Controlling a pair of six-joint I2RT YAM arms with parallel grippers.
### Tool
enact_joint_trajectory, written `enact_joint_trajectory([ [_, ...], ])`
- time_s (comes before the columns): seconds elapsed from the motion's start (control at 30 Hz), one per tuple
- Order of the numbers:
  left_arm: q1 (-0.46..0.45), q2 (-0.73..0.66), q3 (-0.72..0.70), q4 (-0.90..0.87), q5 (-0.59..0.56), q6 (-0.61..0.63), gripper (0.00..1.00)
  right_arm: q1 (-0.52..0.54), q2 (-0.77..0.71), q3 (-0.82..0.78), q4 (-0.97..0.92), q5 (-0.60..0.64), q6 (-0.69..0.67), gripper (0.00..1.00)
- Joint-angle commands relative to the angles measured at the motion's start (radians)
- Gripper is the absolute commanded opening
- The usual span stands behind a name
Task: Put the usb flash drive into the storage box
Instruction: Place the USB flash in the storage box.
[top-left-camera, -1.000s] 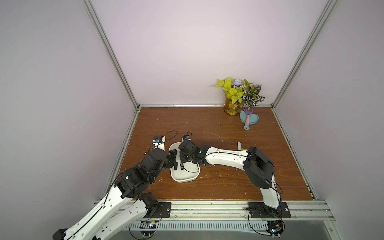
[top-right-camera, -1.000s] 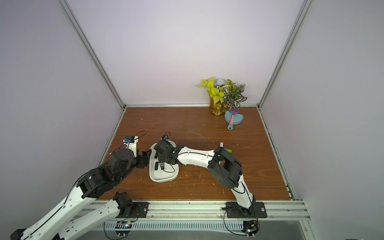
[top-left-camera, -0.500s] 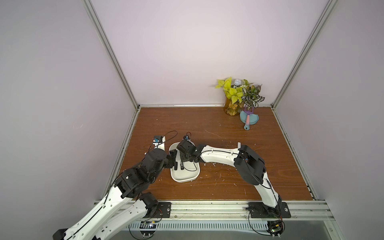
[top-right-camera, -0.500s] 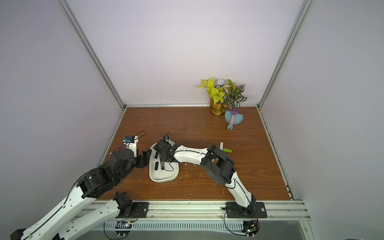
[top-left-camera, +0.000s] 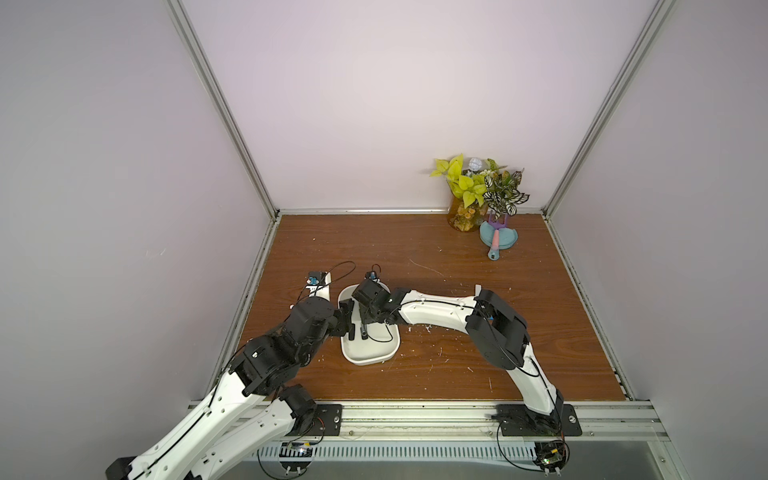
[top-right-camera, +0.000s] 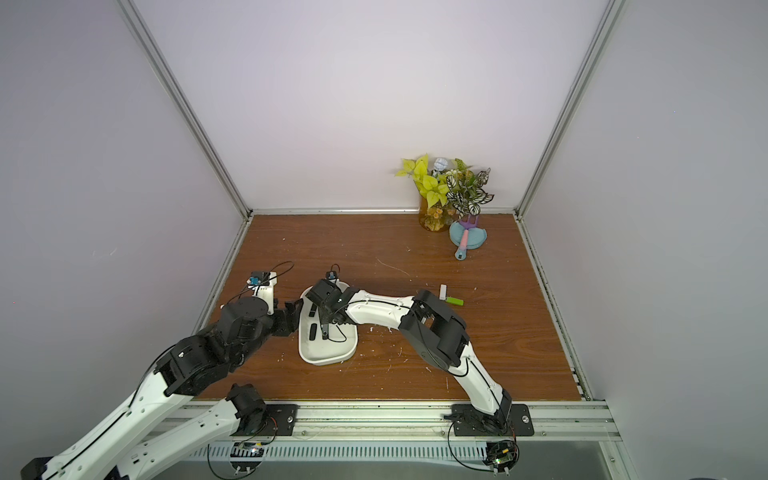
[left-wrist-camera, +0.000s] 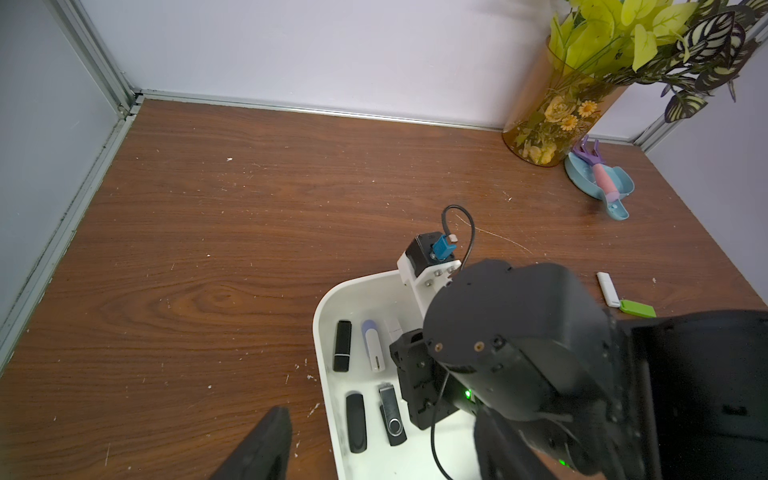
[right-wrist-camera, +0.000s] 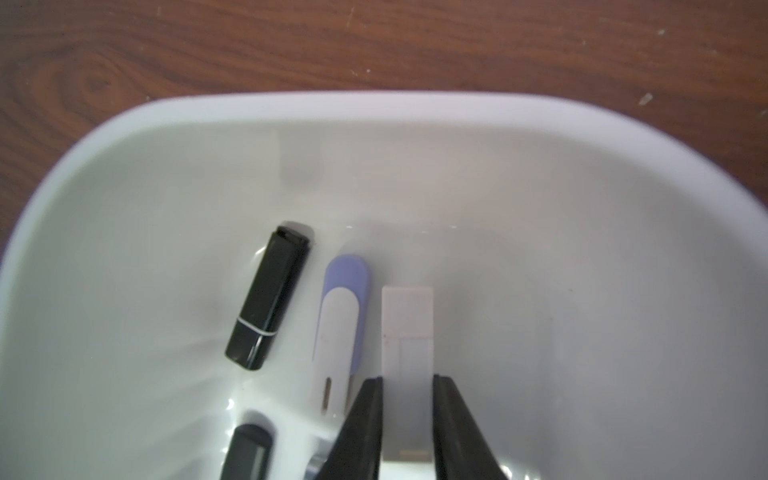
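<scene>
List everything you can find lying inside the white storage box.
Five sticks show in the storage box: black capped stick, lilac-white stick, white stick between the fingers of the right claw, plain black stick, swivel stick. The claw's body covers the floor beneath it.

Box (right-wrist-camera: 291, 112): smooth white plastic, glossy, with soft reflections. Inside, capped black stick (right-wrist-camera: 270, 295) of shiny plastic; white stick (right-wrist-camera: 407, 328) matt; swivel stick (left-wrist-camera: 390, 405) with dull metal clip. Table (left-wrist-camera: 208, 208): brown wood grain, satin, scratched, speckled with pale crumbs. At 1 o'clock on it, vase (top-left-camera: 459, 216) of clear amber glass or plastic. Rails (top-left-camera: 224, 112): dull grey metal. Walls (top-left-camera: 374, 104): plain, matt. Arm shells (top-left-camera: 432, 311): smooth white plastic.
</scene>
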Motion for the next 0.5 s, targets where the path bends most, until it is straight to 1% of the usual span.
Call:
enact_joint_trajectory([
  [0.0, 0.011, 0.001, -0.008, -0.005, -0.011, -0.003, 0.69, -0.003, -0.006, 0.037, -0.022, 0.025, -0.013, 0.26],
  [0.27, 0.010, 0.002, -0.009, -0.004, -0.014, -0.005, 0.69, -0.001, -0.070, 0.040, -0.024, 0.021, -0.034, 0.32],
  [0.47, 0.011, -0.001, -0.009, -0.005, -0.020, -0.006, 0.69, -0.002, -0.166, 0.015, -0.036, 0.047, -0.060, 0.32],
])
